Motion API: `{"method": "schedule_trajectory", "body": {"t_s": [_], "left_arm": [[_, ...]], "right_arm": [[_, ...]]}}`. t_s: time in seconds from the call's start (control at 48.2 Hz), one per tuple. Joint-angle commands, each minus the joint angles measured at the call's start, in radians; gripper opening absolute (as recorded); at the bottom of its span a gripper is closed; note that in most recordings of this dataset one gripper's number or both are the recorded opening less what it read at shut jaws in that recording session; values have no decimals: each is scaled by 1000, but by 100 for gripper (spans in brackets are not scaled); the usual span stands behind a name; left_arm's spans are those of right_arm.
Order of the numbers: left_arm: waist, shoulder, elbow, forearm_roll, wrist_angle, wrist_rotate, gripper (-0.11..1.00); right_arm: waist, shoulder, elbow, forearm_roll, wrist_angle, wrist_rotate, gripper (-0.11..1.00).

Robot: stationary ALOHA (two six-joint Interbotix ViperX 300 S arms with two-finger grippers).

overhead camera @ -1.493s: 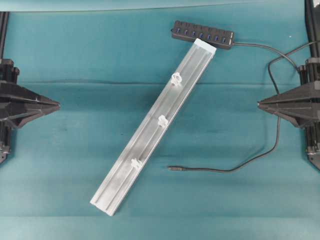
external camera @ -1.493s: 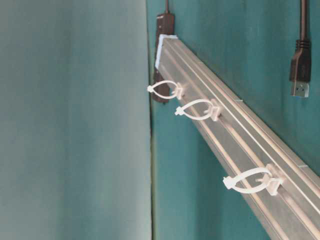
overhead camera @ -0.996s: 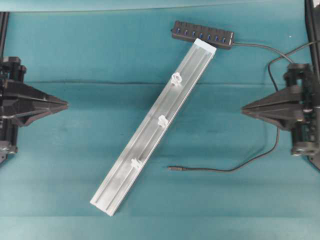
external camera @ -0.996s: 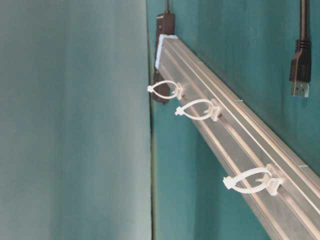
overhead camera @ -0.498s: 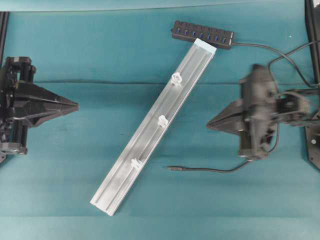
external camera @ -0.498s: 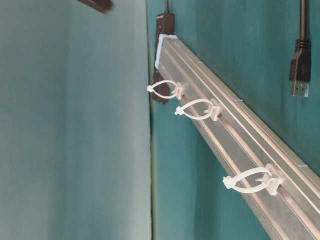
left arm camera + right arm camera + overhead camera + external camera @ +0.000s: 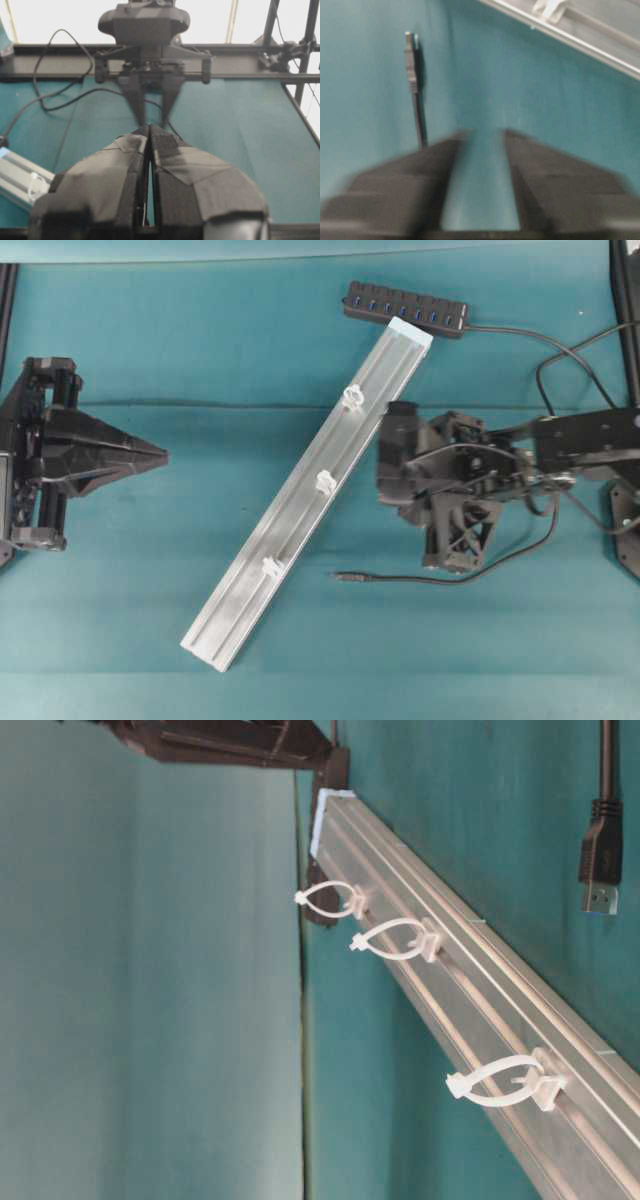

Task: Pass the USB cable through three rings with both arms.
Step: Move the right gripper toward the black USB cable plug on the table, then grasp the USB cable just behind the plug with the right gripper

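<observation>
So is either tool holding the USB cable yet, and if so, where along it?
No. The left tool is shut on nothing. The right tool is open above the cloth, with the USB cable lying loose beside it.

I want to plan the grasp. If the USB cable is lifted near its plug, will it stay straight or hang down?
The USB cable lies in loose curves on the cloth, so it probably droops. Its thin cord looks light. The short plug looks stiff, so it likely stays straight.

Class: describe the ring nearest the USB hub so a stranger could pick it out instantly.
Find the long silver rail lying diagonally across the teal table. Three small white rings sit along it. Yours is the top ring, the closest of the three to the black hub at the rail's upper end.
</observation>
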Motion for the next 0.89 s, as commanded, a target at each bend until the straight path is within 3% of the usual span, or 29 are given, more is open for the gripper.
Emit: {"method": "schedule_trajectory", "body": {"t_s": [0.0, 0.124, 0.29, 0.871], "left_arm": [[0, 6, -28, 3, -6, 0, 0], [-2, 3, -26, 3, -6, -2, 0], [-2, 3, -28, 3, -6, -6, 0], [-2, 2, -26, 3, -6, -9, 0]], "right_arm": [[9, 21, -25, -17, 21, -3, 71], [12, 41, -43, -21, 51, 2, 92], [48, 94, -69, -21, 52, 2, 87], [140, 299, -83, -5, -23, 12, 87]]}}
